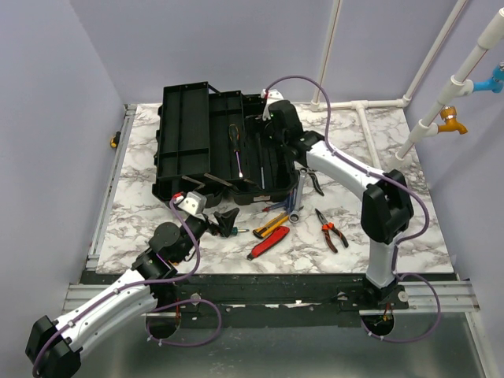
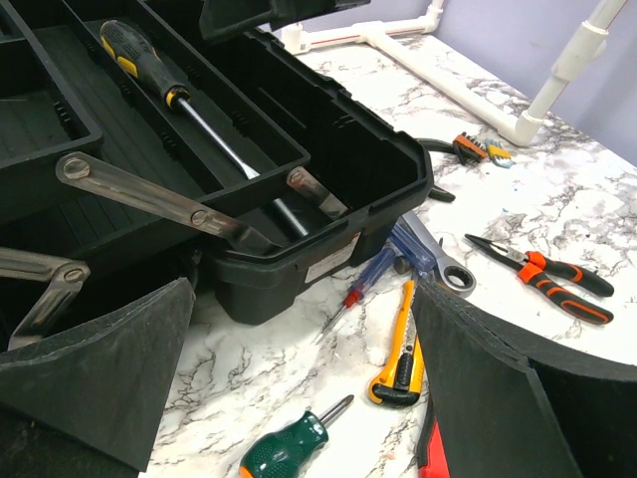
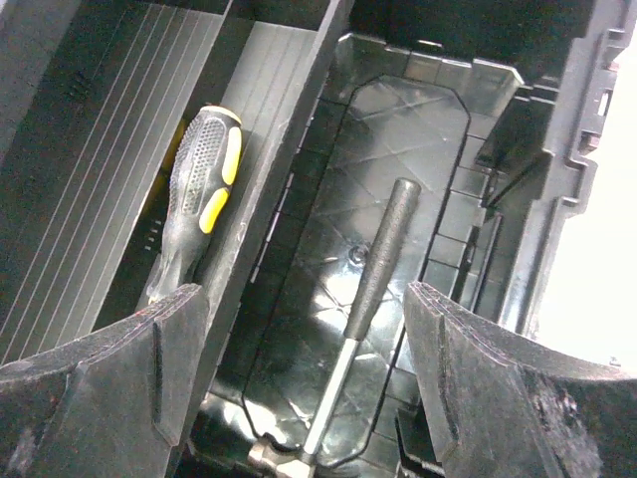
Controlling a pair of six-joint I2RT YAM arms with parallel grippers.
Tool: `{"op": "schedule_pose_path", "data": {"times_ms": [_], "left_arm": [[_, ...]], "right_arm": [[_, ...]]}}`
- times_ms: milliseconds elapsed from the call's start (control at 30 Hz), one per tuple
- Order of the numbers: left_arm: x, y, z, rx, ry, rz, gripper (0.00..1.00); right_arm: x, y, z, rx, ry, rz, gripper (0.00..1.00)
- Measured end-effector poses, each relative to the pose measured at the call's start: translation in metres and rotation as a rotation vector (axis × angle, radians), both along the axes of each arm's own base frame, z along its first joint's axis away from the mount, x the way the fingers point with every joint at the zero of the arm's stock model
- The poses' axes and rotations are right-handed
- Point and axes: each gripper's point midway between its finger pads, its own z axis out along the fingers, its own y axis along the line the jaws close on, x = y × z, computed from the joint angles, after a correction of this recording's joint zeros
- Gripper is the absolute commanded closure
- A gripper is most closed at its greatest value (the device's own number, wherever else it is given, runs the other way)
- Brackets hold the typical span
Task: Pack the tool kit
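The toolbox (image 1: 189, 134) is seen open toward the back of the table (image 1: 409, 228). A hammer (image 3: 373, 269) lies in its deep well under the right gripper (image 3: 304, 299), whose jaws are spread wide and empty. The left gripper (image 2: 304, 294), likewise wide, is held above a green screwdriver (image 2: 289, 453), not the next pick: the right gripper is to go to the orange-and-black pliers.

Marble-pattern table (image 1: 409, 228), white with grey veins. Lavender walls (image 1: 236, 39) at 9, 12 and 3 o'clock. White pipe (image 1: 370, 103) lies along table's far edge, 1 o'clock; upright pipe (image 1: 331, 39) rises from it. Slanted pipes (image 1: 425, 124) at 2 o'clock carry blue fitting (image 1: 492, 79) and orange fitting (image 1: 451, 120). Metal rail (image 1: 106, 197) runs along 9 o'clock edge, small yellow part (image 1: 115, 142) near its far end. Metal frame (image 1: 276, 293) at 6 o'clock.
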Motion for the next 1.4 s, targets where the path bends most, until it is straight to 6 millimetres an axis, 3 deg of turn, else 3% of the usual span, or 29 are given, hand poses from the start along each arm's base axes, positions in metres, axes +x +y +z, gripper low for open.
{"op": "schedule_pose_path", "data": {"times_ms": [100,300,433,767,867,1200,1400], "left_arm": [[0.0,0.0,0.0,0.0,0.0,0.0,0.05],[0.0,0.0,0.0,0.0,0.0,0.0,0.05],[0.0,0.0,0.0,-0.001,-0.001,0.0,0.05],[-0.001,-0.001,0.002,-0.004,-0.004,-0.005,0.05],[-0.001,-0.001,0.002,-0.003,-0.004,-0.008,0.05],[-0.002,-0.005,-0.005,0.014,0.014,-0.028,0.05],[-0.002,-0.007,-0.007,0.021,0.021,-0.037,0.05]], "right_arm": [[-0.007,-0.008,0.014,0.013,-0.019,-0.015,0.14],[-0.039,-0.036,0.053,0.065,-0.066,-0.048,0.14],[-0.064,-0.059,0.057,0.076,-0.066,-0.082,0.14],[-0.146,-0.14,-0.008,0.01,0.087,-0.249,0.14],[-0.165,-0.155,-0.022,0.026,0.128,-0.298,0.0],[-0.197,-0.201,-0.111,-0.122,0.393,-0.579,0.0],[-0.213,-0.212,-0.138,-0.118,0.483,-0.645,0.0]]}}
